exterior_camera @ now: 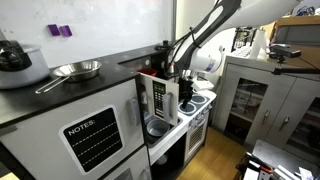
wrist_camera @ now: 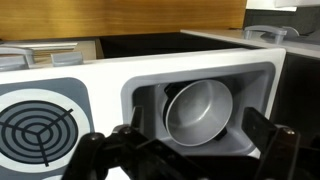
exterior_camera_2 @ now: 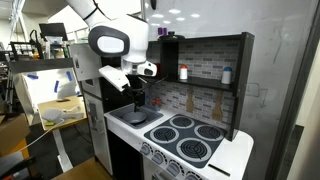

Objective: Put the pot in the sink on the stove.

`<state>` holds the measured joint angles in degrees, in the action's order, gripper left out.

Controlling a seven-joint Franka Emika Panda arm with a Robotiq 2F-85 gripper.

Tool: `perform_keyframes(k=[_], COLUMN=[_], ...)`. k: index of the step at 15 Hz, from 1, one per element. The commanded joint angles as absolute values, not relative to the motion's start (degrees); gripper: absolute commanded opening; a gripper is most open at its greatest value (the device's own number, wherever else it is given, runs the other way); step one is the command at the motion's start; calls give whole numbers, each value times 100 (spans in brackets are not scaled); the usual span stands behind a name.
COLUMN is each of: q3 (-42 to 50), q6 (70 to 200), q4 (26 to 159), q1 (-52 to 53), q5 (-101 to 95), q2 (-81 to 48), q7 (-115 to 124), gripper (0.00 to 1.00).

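Fingers (wrist_camera: 272,150) spread over the round metal pot (wrist_camera: 200,110) in the grey sink (wrist_camera: 150,100).

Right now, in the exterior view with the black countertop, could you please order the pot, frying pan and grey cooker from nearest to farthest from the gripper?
1. Pot, in the sink, right by the gripper.
2. Frying pan, on the countertop.
3. Grey cooker, farther along it, at the picture's edge.

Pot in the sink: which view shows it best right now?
Wrist view: the pot lies in plain sight, rim and inside visible, within the sink. In the exterior views it is a small grey blob or indistinct below the gripper.
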<state>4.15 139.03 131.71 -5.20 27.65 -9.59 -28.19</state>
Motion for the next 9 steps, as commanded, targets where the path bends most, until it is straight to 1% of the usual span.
perform_keyframes(k=[1, 9], q3=[286, 135], q6=[13902, 14562], q4=[13169, 13196], q1=[-647, -589], q5=[2725, 2768], q2=[-952, -1098], q7=[-2785, -2723], gripper=[100, 100])
